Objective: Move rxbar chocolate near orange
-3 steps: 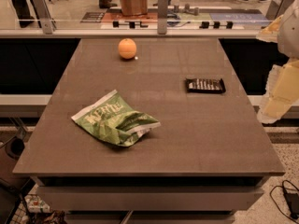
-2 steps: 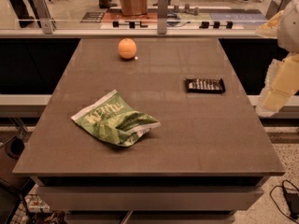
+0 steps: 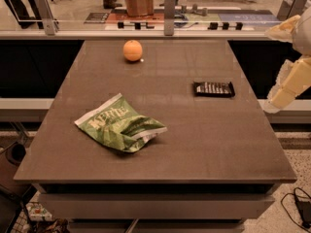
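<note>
Nearest the front edge of the bench (image 3: 155,164), toward its left side, a crumpled green chip bag (image 3: 119,127) lies flat, with its white-edged end pointing to the far left. A dark cable (image 3: 302,208) lies on the floor below the bench's near right corner.

Farther back and on the right half lies the chocolate bar (image 3: 214,88), flat in its black wrapper, long side running left to right, close to the right edge. It is well apart from the chip bag. The bare bench top runs from the bar to the orange, so the bag does not lie between the two.

Level with the bar but off the bench, past its right edge, hangs the pale gripper (image 3: 282,89), sloping down toward the left. It is open; it touches neither the bar nor the bench.

At the far end, left of centre, the orange (image 3: 132,50) sits alone, well apart from the bar. Behind the bench runs a low glass rail (image 3: 107,32), with a brown basket beyond it.
</note>
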Robot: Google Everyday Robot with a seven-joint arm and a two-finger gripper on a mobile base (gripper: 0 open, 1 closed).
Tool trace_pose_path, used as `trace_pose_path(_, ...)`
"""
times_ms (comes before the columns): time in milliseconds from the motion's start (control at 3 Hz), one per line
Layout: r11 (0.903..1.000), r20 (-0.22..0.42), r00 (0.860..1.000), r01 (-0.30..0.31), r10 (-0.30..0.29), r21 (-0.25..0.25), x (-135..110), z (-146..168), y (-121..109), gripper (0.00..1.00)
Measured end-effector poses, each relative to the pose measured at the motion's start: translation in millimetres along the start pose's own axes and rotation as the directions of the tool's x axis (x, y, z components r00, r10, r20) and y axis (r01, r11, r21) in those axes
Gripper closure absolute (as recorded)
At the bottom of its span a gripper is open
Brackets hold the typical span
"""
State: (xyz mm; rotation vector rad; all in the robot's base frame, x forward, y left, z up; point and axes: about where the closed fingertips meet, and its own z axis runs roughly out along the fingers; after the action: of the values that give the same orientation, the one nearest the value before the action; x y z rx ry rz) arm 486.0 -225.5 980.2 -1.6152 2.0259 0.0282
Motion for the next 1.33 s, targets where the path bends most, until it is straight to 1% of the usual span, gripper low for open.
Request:
trace_pose_path(333,0.9999,0.106,0.994,-0.009,0.011,-0.013,8,15,-12,0.00)
trace_pose_path(667,0.9994,0.213,0.977,-0.015,0.022,-0.032,15,36,-29,0.00)
trace_pose_path(1000,0.9980,0.217,0.974,-0.054,0.060,-0.034,17,58,-43,0.00)
trace_pose_path(1333,0.9922,0.161,0.979,-0.123,0.125,-0.020,19,86,-57,0.00)
